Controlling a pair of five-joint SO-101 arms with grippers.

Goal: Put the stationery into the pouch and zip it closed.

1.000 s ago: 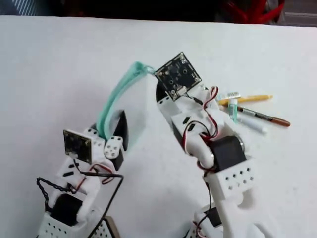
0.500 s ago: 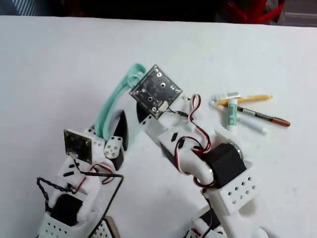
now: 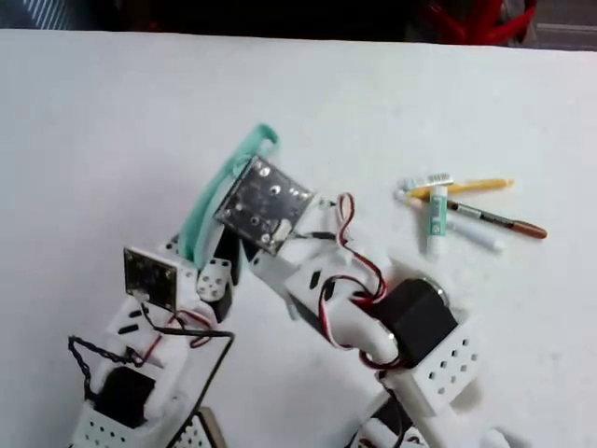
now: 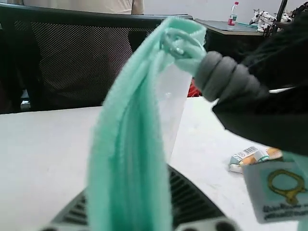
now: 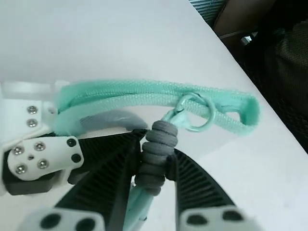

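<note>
mint-green fabric edges the pouch (image 3: pixel 216 187), whose side is clear plastic. it stands on edge over the white table (image 3: pixel 112 121), running from near left to far right. the left gripper (image 3: pixel 207 261) is clamped on its near end. towards the far end a metal ring (image 5: pixel 196 114) hangs from the zip, tied to a grey knotted cord pull (image 5: pixel 159 137). the right gripper (image 5: pixel 155 156) is pinched tight on that cord, just beside the pouch's upper edge. the stationery (image 3: pixel 471 209) lies well apart on the right of the table: a green-and-white tube (image 3: pixel 436 222) touching a fan of pens (image 3: pixel 504 220), one yellow, one brown-capped, one white.
</note>
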